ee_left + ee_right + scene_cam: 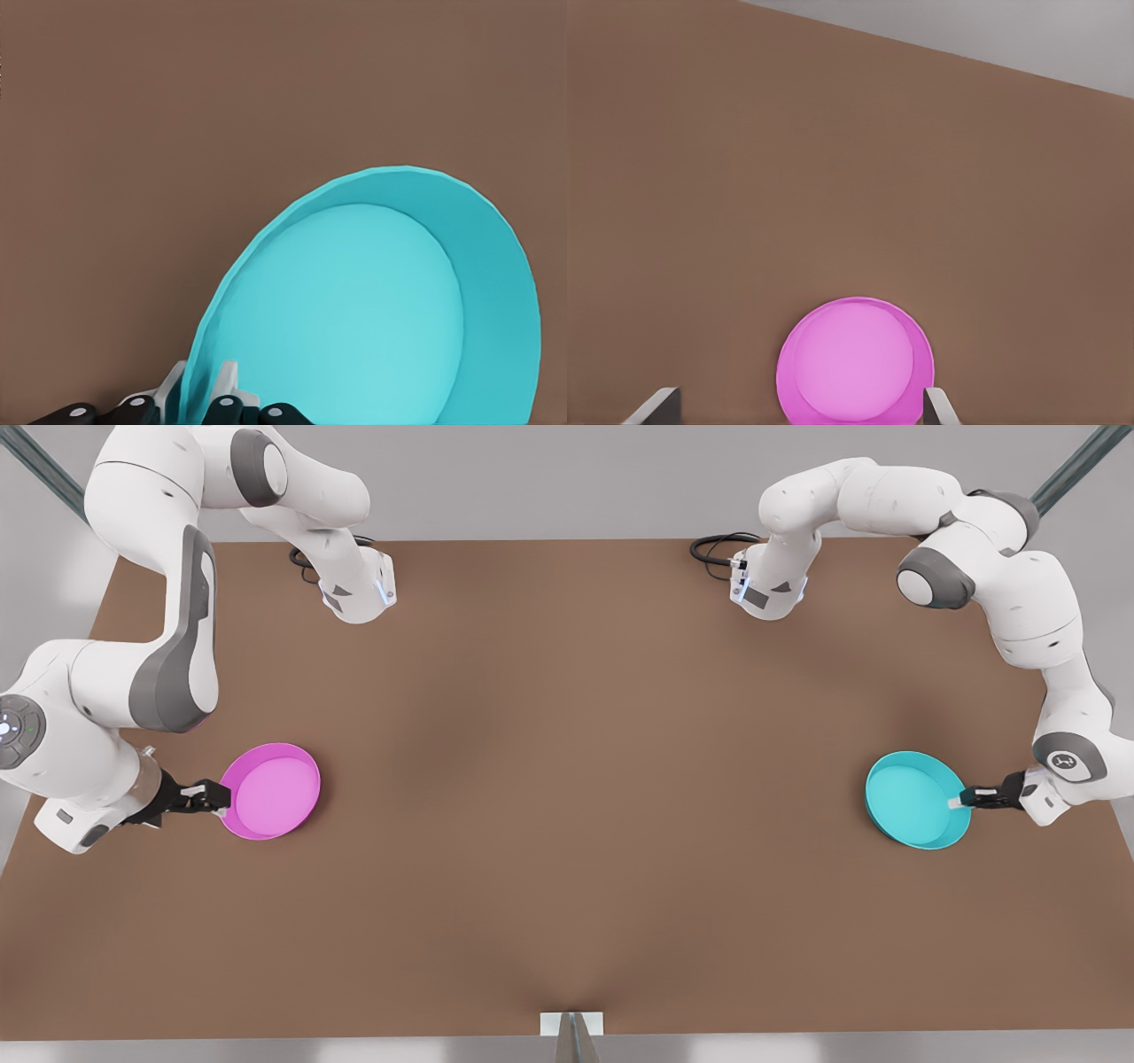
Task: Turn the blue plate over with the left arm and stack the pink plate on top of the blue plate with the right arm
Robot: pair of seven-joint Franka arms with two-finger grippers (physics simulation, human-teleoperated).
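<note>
The blue plate (917, 799) is on the front view's right, tilted with its inside showing. My left gripper (961, 801) is shut on its rim at the edge nearest the arm. In the left wrist view the blue plate (372, 310) stands steeply, and the left gripper (202, 391) pinches the rim between its pads. The pink plate (270, 790) lies flat on the table on the front view's left, open side up. My right gripper (213, 797) is low at its rim. The right wrist view shows the pink plate (855, 361) just ahead of the right gripper (798, 394), whose fingers (935, 405) are spread wide and open.
The brown table (567, 779) stretches wide between the two plates. Both arm bases (359, 589) stand at the far edge with black cables. A small white bracket (571, 1024) sits at the near edge.
</note>
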